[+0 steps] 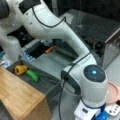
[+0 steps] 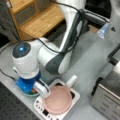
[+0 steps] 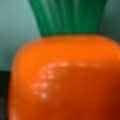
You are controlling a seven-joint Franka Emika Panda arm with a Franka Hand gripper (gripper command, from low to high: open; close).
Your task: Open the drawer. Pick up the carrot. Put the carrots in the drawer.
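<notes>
1. While the carrot [image 3: 62, 77] fills the whole wrist view, orange with a green top, treat it as right under the gripper.
2. You find the gripper [image 2: 28, 87] low in the light blue bowl [image 2: 23, 92], just left of the pink pan [image 2: 58, 100]. You cannot tell if its fingers are apart or together.
3. Grip the fat orange part, not the green top.
4. Far from the bowl, the drawer [image 1: 47, 83] stands open, with a yellow lumpy thing [image 1: 20, 69] and a green vegetable [image 1: 33, 75] inside.
</notes>
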